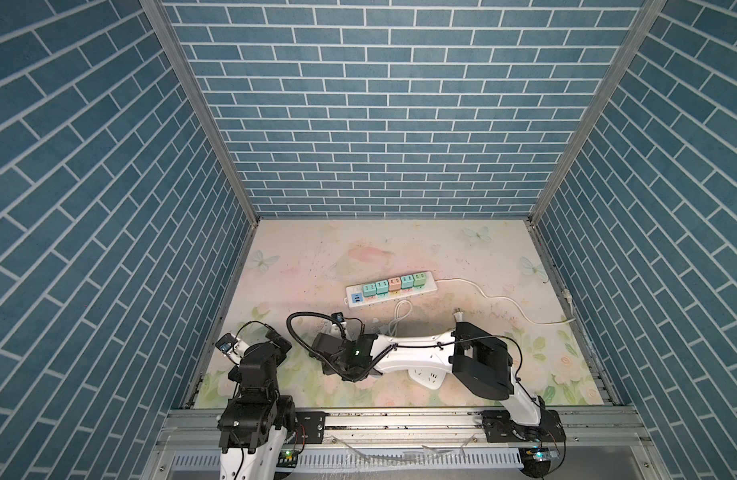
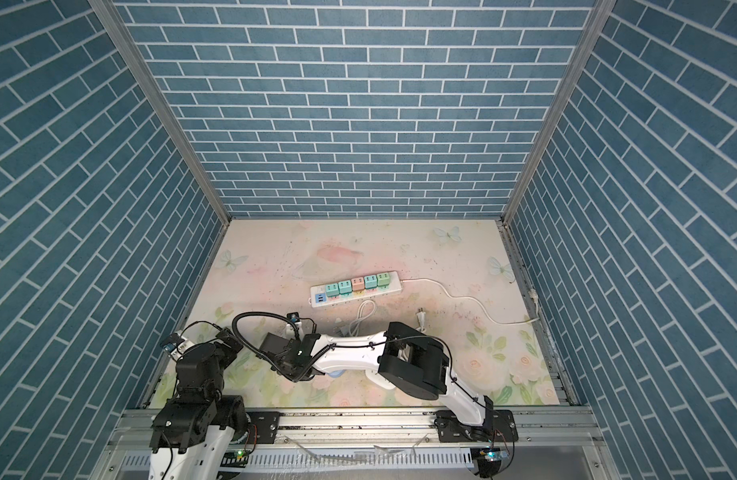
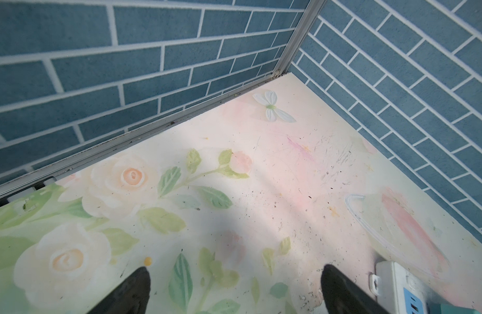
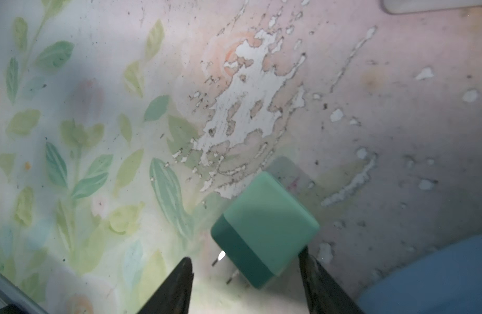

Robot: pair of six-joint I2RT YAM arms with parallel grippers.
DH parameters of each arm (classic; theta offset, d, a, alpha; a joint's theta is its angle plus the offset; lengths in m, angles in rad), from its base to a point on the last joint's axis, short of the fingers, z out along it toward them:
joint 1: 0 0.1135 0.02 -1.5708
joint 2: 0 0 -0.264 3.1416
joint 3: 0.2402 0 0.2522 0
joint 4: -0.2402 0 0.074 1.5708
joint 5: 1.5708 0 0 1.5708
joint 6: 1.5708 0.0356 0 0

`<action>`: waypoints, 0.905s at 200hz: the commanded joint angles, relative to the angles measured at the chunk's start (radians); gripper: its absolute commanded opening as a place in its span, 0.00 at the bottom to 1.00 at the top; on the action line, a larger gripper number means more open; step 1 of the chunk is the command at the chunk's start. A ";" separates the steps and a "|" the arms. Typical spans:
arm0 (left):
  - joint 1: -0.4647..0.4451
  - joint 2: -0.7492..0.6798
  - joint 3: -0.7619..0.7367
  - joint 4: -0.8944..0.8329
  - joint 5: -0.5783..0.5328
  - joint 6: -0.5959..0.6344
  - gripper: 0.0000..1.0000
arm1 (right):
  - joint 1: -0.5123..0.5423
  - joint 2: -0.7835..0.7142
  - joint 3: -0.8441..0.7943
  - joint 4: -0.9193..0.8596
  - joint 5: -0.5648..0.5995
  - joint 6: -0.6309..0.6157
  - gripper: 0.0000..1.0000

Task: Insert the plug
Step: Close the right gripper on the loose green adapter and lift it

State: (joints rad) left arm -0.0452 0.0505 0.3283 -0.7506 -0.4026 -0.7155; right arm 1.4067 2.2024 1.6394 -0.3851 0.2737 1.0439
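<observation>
nearest is the aluminium rail (image 1: 400,419) carrying both arm bases. on the near left the left gripper (image 3: 234,269) hangs above the floral mat (image 3: 234,176) with its jaws wide apart and nothing between them; it reads as parked, clear of the work.

the right arm reaches across the middle, so the right gripper (image 4: 245,255) sits left of centre, low over the mat. its jaws are apart around the green cube plug (image 4: 264,225), not clamped. one finger (image 4: 318,277) is touching or just beside a corner of the cube, and the other stands clear with mat showing in the gap.

the plug lies on the mat there, nearer than the far power strip (image 1: 389,289); both top views hide it under the wrist. it looks tipped on an edge. its two prongs (image 4: 221,255) stick out sideways toward the clear finger, so its long axis, through body and prongs, runs roughly along the mat and across the jaws, not down toward a socket. i judge it needs gripping and turning prongs-down.

further right, the far strip's five sockets appear filled with pastel adapters (image 1: 394,283). the second power strip (image 1: 429,376), half under the right arm, shows bare sockets and is the likelier target. a white cable (image 1: 483,293) trails right.
</observation>
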 commanded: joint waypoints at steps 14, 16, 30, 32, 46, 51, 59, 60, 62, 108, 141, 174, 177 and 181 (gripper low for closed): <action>0.007 -0.011 -0.012 -0.023 -0.002 -0.004 1.00 | -0.004 0.104 0.106 -0.073 -0.001 0.009 0.69; 0.007 -0.011 -0.013 -0.023 -0.002 -0.004 1.00 | -0.005 0.107 0.113 -0.076 0.000 0.007 0.69; 0.007 -0.014 -0.014 -0.023 0.000 -0.004 1.00 | -0.008 0.136 0.152 -0.096 0.015 -0.009 0.70; 0.007 -0.014 -0.014 -0.023 0.000 -0.004 1.00 | -0.009 0.139 0.156 -0.098 0.016 -0.012 0.70; 0.008 -0.015 -0.014 -0.023 -0.001 -0.005 1.00 | -0.016 0.164 0.186 -0.112 0.016 -0.028 0.69; 0.007 -0.015 -0.014 -0.024 -0.001 -0.004 1.00 | -0.018 0.171 0.193 -0.119 0.017 -0.034 0.69; 0.006 -0.015 -0.013 -0.024 -0.001 -0.004 0.99 | -0.021 0.179 0.201 -0.128 0.023 -0.040 0.69; 0.007 -0.015 -0.014 -0.025 -0.001 -0.004 0.99 | -0.022 0.180 0.202 -0.129 0.023 -0.041 0.69; 0.007 -0.015 -0.014 -0.024 -0.001 -0.005 1.00 | -0.022 0.181 0.203 -0.129 0.025 -0.043 0.69; 0.007 -0.018 -0.015 -0.023 -0.001 -0.005 1.00 | -0.021 0.187 0.174 -0.121 0.037 -0.117 0.49; 0.008 -0.018 -0.015 -0.024 0.001 -0.005 1.00 | -0.022 0.200 0.171 -0.127 0.032 -0.167 0.46; 0.007 -0.018 -0.015 -0.024 0.001 -0.004 1.00 | -0.020 0.206 0.155 -0.128 0.040 -0.192 0.47; 0.008 -0.018 -0.014 -0.024 0.001 -0.005 1.00 | -0.020 0.206 0.151 -0.126 0.042 -0.194 0.48; 0.007 -0.018 -0.015 -0.024 0.001 -0.005 0.99 | -0.020 0.205 0.146 -0.120 0.044 -0.195 0.49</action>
State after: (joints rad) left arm -0.0452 0.0437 0.3283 -0.7509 -0.4000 -0.7200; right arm 1.3914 2.3447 1.8347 -0.4557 0.3077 0.8810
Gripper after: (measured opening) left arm 0.995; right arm 0.473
